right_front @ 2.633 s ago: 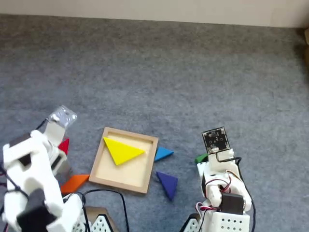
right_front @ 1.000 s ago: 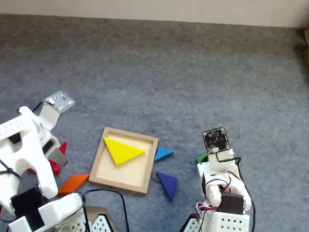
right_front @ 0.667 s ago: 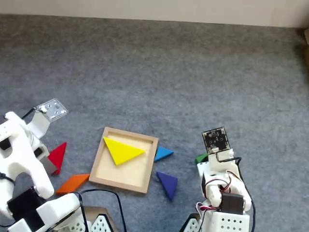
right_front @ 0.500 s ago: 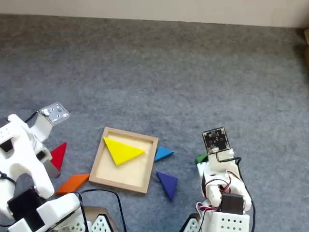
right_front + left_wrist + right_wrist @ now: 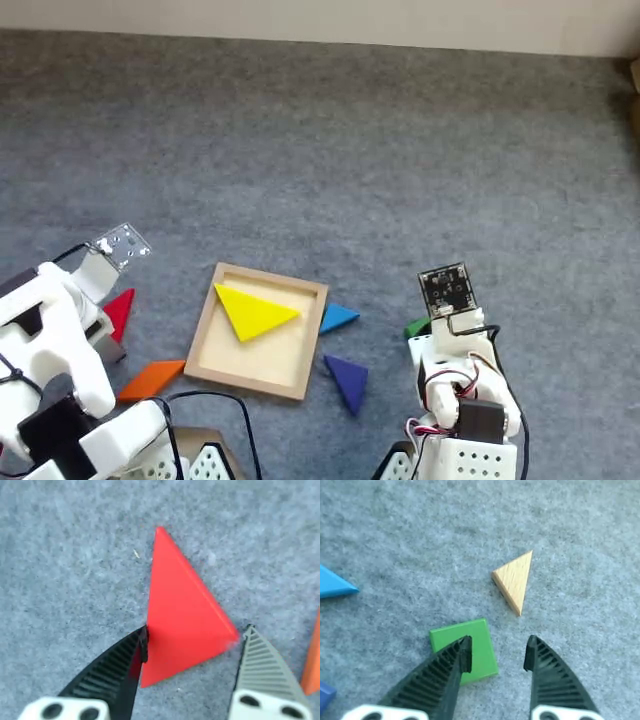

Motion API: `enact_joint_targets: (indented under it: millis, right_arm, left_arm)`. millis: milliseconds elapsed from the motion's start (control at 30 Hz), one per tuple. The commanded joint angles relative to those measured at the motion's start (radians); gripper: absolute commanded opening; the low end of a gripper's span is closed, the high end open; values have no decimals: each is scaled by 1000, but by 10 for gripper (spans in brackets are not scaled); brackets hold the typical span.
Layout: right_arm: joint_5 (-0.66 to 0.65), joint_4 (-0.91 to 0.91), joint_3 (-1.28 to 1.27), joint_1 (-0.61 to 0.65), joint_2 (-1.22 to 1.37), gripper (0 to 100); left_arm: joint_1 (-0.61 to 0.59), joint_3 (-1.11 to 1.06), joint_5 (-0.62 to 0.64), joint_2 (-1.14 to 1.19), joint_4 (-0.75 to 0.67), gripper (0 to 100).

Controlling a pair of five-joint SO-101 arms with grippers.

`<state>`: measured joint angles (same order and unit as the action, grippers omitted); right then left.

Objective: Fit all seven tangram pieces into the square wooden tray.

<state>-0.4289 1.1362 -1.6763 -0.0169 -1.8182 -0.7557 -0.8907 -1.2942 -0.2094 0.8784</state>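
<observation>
A flat, bright red triangle point(image 5: 180, 610) is seen mid-frame, straddled by the spread-open left claw point(image 5: 196, 630); the right claw point(image 5: 499, 640) is held apart too, over a green square point(image 5: 480, 650).

A red triangle point(image 5: 182, 625) between the left gripper's point(image 5: 196, 630) black and grey fingers point(image 5: 115, 665); green square point(image 5: 465, 650) at the right gripper's point(image 5: 499, 640) black fingers point(image 5: 445, 675), wood-grain tan triangle point(image 5: 515, 580) just beyond, on flecked grey carpet point(image 5: 395, 530).
</observation>
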Motion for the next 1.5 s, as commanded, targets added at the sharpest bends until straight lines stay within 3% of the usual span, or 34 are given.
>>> enact_joint_targets:
  millis: [0, 500, 767, 1333, 1467]
  right_arm:
    - [-14, -1, -93, -8, -15, 180]
    - [-14, -1, -93, -8, -15, 180]
    - [-14, -1, -93, -8, -15, 180]
    - [-11, -13, -93, -12, -15, 180]
    - [-11, -13, -93, -12, -15, 180]
  left_arm:
    - [8, -4, -86, -10, -37, 292]
    - [56, -10, -86, 50, -43, 288]
    - [90, -7, -92, 272, -230, 288]
    - [140, 12, -87, 105, -222, 291]
    - [140, 107, -86, 134, -118, 292]
